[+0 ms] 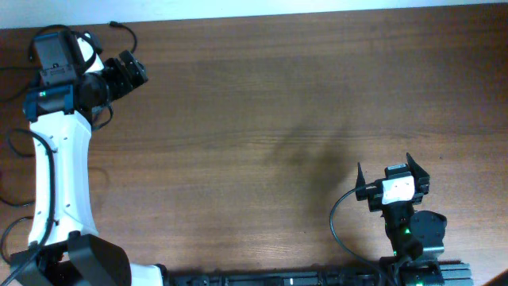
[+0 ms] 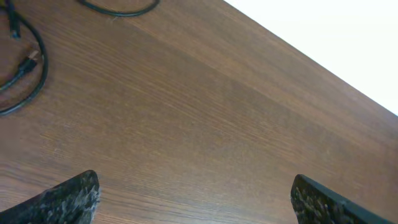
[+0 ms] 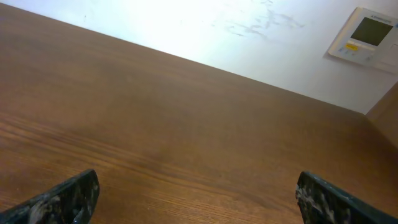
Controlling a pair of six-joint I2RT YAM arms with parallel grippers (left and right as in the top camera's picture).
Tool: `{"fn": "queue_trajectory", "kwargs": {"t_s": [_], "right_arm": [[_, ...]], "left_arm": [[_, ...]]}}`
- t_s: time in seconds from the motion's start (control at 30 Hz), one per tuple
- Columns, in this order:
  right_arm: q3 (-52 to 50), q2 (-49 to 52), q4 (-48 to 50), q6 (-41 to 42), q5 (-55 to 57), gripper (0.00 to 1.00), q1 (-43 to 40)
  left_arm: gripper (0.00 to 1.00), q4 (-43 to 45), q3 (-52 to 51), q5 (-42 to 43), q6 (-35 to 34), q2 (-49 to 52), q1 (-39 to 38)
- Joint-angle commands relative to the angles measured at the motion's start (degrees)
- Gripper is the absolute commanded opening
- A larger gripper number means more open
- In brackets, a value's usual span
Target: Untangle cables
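Thin black cables lie at the table's far left. In the overhead view one cord end (image 1: pixel 121 26) shows near the back edge, and thin loops (image 1: pixel 14 197) run along the left edge, partly hidden by the left arm. In the left wrist view a cable loop with a small plug (image 2: pixel 28 63) sits at the upper left and another cord (image 2: pixel 118 10) curves along the top. My left gripper (image 1: pixel 133 71) (image 2: pixel 202 199) is open and empty above bare wood, to the right of the cables. My right gripper (image 1: pixel 386 168) (image 3: pixel 199 199) is open and empty at the front right.
The brown wooden table (image 1: pixel 270 119) fills the view. Its back edge meets a white wall (image 3: pixel 186 25) with a wall control panel (image 3: pixel 367 34). The right arm's own thick wire (image 1: pixel 337 218) loops beside its base.
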Motion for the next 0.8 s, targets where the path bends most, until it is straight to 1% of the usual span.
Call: {"fn": "queue_trajectory", "kwargs": {"t_s": [0.0,0.1,0.27,0.3,0.4,0.47,0.53,0.63,0.67,0.77], "right_arm": [[0.0,-0.3,-0.9,-0.4,0.7,0.98,0.3],[0.0,-0.3,-0.9,-0.4,0.7,0.98,0.3],[0.0,-0.3,-0.9,-0.4,0.7,0.98,0.3],[0.0,-0.3,-0.9,-0.4,0.7,0.99,0.3],[0.0,-0.3,-0.9,-0.4,0.7,0.98,0.3],[0.0,-0.3,-0.9,-0.4,0.7,0.98,0.3],[0.0,-0.3,-0.9,-0.4,0.7,0.98,0.3],[0.0,-0.3,-0.9,-0.4,0.7,0.98,0.3],[0.0,-0.3,-0.9,-0.4,0.7,0.99,0.3],[0.0,-0.3,-0.9,-0.4,0.7,0.98,0.3]], "left_arm": [[0.99,-2.5,0.5,-3.2,0.9,-0.7,-0.1],[0.99,-4.4,0.5,-3.2,0.9,-1.7,-0.1],[0.99,-12.9,0.3,-6.4,0.9,-8.0,-1.1],[0.99,-13.8,-0.1,-7.3,1.9,-9.5,-2.1],[0.99,-13.0,-3.5,-10.4,8.8,-14.9,-7.5],[0.99,-10.3,-8.0,-13.8,13.5,-19.6,-13.9],[0.99,-8.4,-12.8,-15.1,18.1,-24.3,-18.6],[0.99,-8.9,-18.5,-15.3,18.6,-31.5,-22.1],[0.98,-8.9,-21.2,-15.3,18.6,-35.6,-22.8],[0.99,-9.7,-25.6,-15.1,18.6,-45.0,-22.8]]}}
